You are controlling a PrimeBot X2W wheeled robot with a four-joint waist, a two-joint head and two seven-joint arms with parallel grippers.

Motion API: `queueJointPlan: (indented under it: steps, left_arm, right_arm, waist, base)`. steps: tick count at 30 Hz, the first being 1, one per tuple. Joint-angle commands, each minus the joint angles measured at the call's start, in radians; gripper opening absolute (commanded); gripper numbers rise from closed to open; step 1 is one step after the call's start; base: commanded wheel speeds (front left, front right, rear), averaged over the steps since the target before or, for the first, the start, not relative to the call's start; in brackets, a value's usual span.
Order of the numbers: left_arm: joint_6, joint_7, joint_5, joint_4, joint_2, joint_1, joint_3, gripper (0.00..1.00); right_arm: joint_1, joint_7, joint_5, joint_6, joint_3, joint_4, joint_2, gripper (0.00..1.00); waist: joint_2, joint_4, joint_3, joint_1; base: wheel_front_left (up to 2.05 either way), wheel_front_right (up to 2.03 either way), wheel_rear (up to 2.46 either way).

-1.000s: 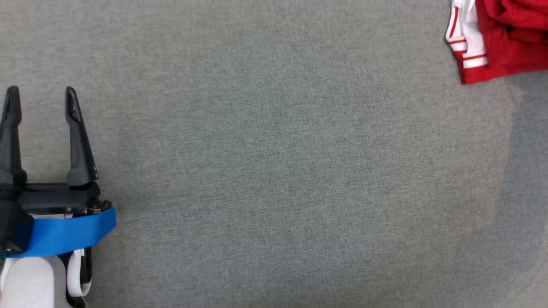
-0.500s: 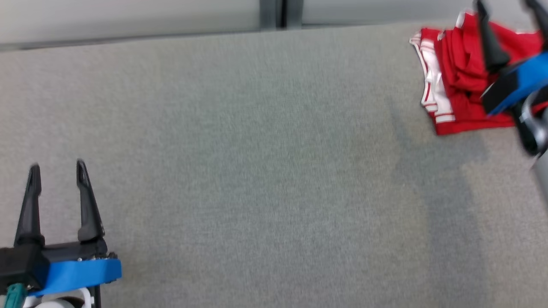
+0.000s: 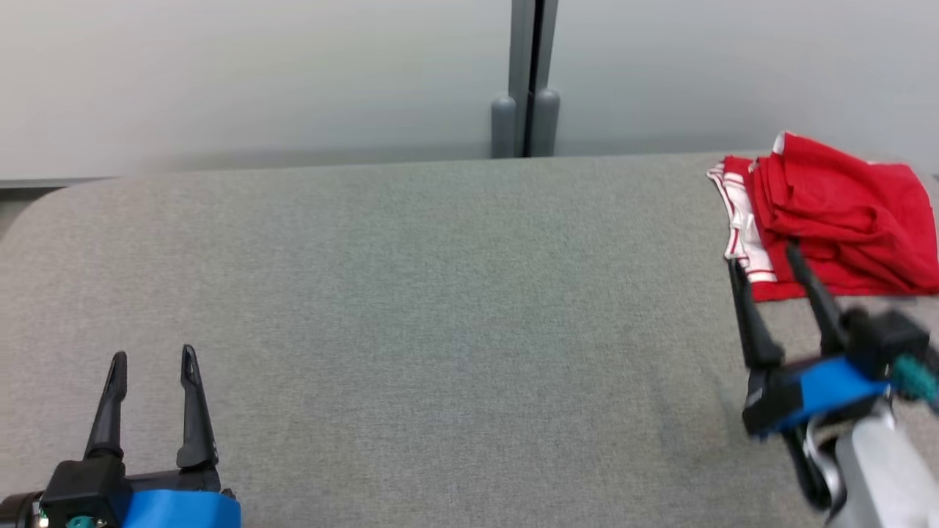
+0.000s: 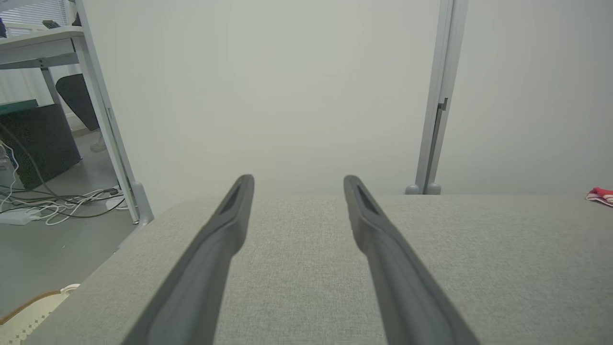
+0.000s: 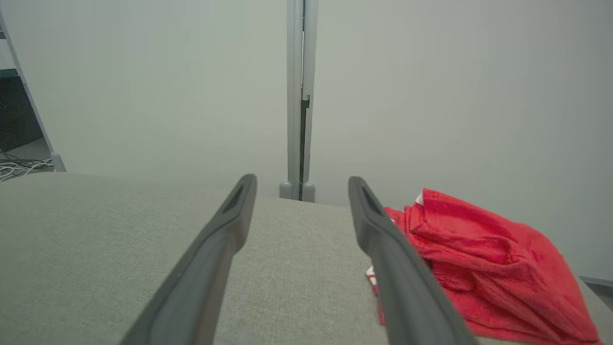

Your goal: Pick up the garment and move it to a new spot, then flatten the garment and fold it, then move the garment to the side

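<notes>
Hovering with its two dark fingers spread and nothing between them, the right gripper (image 3: 763, 258) sits at the near edge of the red garment (image 3: 843, 213); whether the tips touch the cloth I cannot tell. The garment, trimmed in white stripes, lies crumpled at the far right of the grey fabric surface (image 3: 440, 293). The left gripper (image 3: 154, 354), also spread and empty, hangs over the near left, well apart from it.

Grey fabric table (image 3: 411, 293) before pale wall (image 3: 257, 73); grey post (image 3: 525, 81); cables (image 4: 52, 203) on floor (image 4: 43, 254)
</notes>
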Motion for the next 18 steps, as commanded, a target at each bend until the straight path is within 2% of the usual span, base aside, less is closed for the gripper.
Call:
queueJointPlan:
  steps: [1,9,18]
  left_arm:
    - [-0.003,0.002,-0.001,0.007,0.0,0.007,-0.001,1.0]
    - [0.008,0.021,-0.006,0.038,0.012,0.046,-0.001,1.0]
    - [0.015,0.038,-0.016,0.034,0.018,0.062,-0.007,1.0]
  right_arm:
    - [0.043,-0.003,-0.007,0.0,-0.011,-0.014,0.017,1.0]
    - [0.271,0.041,-0.085,0.0,-0.113,-0.128,0.118,1.0]
    - [0.376,0.098,-0.125,0.0,-0.16,-0.242,0.177,1.0]
  waist:
    - [0.0004,0.002,-0.011,0.0002]
    - [0.0004,0.015,-0.076,0.0002]
    - [0.0004,0.028,-0.104,0.0002]
  base:
    - [0.0,0.0,0.0]
    - [0.0,0.0,0.0]
    - [0.0,0.0,0.0]
